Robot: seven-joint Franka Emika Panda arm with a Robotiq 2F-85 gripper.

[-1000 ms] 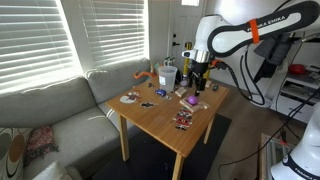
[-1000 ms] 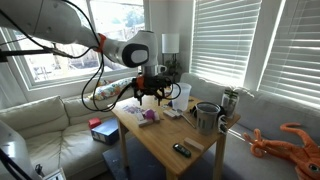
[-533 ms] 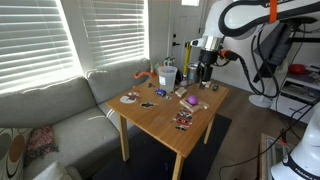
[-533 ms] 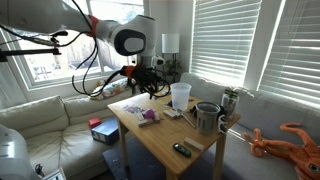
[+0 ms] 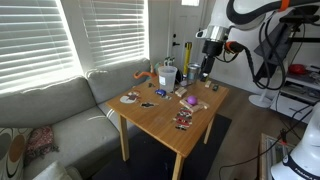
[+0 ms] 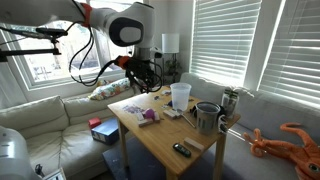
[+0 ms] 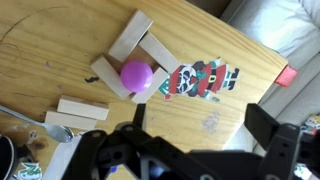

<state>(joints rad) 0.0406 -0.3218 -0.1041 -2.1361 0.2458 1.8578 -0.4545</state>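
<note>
My gripper (image 7: 200,122) is open and holds nothing; its dark fingers (image 7: 270,125) frame the bottom of the wrist view. It hangs well above the wooden table (image 5: 165,118), near the far corner in both exterior views (image 5: 204,66) (image 6: 141,76). Below it a purple ball (image 7: 136,75) rests among light wooden blocks (image 7: 132,38). A colourful flat cut-out (image 7: 200,80) lies just beside the ball. The ball also shows on the table in both exterior views (image 5: 189,100) (image 6: 148,116).
A clear plastic cup (image 6: 180,95), a metal mug (image 6: 207,117) and a small dark object (image 6: 182,150) stand on the table. An orange toy octopus (image 6: 296,140) lies on the sofa. A grey sofa (image 5: 50,110) runs along the blinds. A red box (image 6: 97,125) sits on the cushions.
The arm has lifted the open gripper up and away from the tabletop near the ball. Nothing on the table has moved.
</note>
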